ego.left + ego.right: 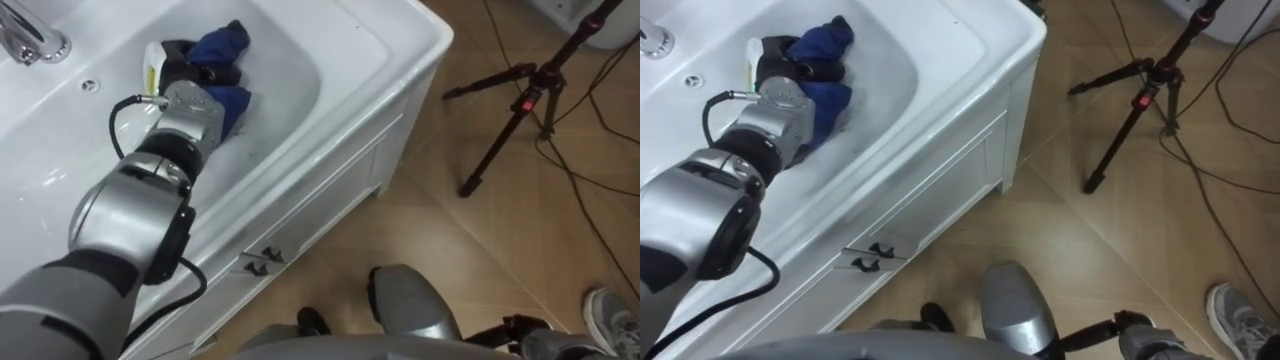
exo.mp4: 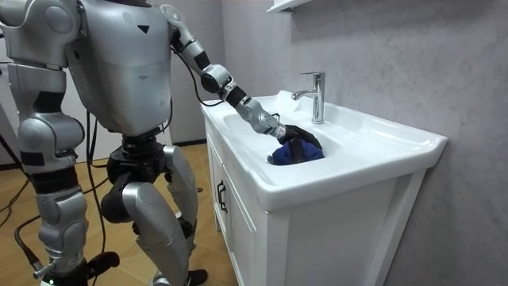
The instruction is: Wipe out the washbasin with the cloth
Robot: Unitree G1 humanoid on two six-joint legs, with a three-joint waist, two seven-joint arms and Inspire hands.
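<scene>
The white basin (image 1: 300, 60) is set in a white vanity cabinet. A crumpled blue cloth (image 1: 222, 44) lies in its bowl, also seen as the blue cloth (image 2: 295, 152) in the room view. My left hand (image 1: 188, 68) reaches in from the lower left, its dark fingers curled into the cloth and pressing it against the bowl's bottom. Part of the cloth is hidden under the hand. My right hand (image 2: 46, 268) hangs low at my side at the room view's left edge. I stand close against the cabinet front.
A chrome faucet (image 2: 316, 95) rises at the basin's back rim, with a small hole (image 1: 90, 86) in the rim beside it. Cabinet doors with dark handles (image 1: 258, 262) face me. A black tripod (image 1: 520, 100) and cables stand on the wooden floor to my right, near a shoe (image 1: 612, 318).
</scene>
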